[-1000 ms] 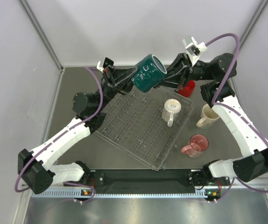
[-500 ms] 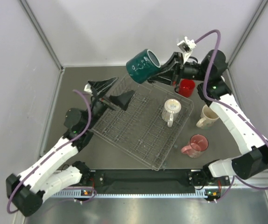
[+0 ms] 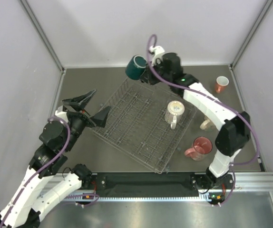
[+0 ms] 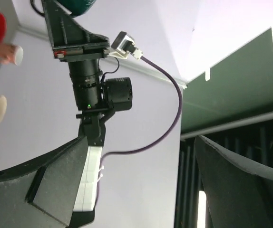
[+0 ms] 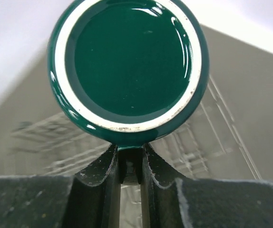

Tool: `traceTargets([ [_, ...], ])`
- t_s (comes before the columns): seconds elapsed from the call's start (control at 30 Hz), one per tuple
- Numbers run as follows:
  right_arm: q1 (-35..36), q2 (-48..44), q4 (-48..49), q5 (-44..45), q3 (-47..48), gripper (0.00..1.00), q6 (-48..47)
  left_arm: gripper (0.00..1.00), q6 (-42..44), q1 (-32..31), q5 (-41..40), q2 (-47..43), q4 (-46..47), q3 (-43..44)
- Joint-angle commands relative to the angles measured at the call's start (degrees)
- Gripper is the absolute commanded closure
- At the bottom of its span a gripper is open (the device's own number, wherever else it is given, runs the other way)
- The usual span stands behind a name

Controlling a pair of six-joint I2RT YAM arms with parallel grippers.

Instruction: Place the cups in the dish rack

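Teal mug (image 5: 128,66) pinched in right claw (image 5: 128,157), seemingly by handle, left claw (image 3: 102,100) spread wide

L claw (image 4: 141,138) fingers (image 4: 41,185) spread wide, facing R arm (image 4: 92,90) w/ teal mug (image 4: 79,5) at top edge.

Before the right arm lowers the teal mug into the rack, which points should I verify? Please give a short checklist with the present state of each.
1. Right gripper holds the dark teal mug: ok, jaws shut on it.
2. Mug is fully above the dish rack: cannot tell; it hangs at the far corner.
3. Free room in the rack: ok; only the glass mug stands there, at the right side.
4. Left gripper is out of the way: ok; open, empty, by the rack's left edge, apart from the mug.
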Motion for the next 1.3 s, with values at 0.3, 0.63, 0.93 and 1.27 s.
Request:
traceTargets([
  [0.3, 11.9, 7.9, -0.8, 33.5, 2.1, 1.00, -6.3, 0.01, 28.9, 0.2, -16.7, 7.7, -27.9, 25.9],
  [0.63, 12.4, 12.3, 11.0, 36.4, -5.3, 1.00, -4.6, 0.02, 30.2, 0.2, -16.1, 10.6, -31.7, 27.3],
  [0.93, 12.4, 16.8, 14.4, 33.7, -4.4, 1.00, -4.1, 0.01, 33.6, 0.2, -17.5, 13.0, -32.6, 28.2],
  [1.27, 12.5, 20.7, 14.6, 33.5, -3.1, 1.00, -4.2, 0.02, 35.7, 0.3, -14.7, 17.1, -33.6, 27.8],
])
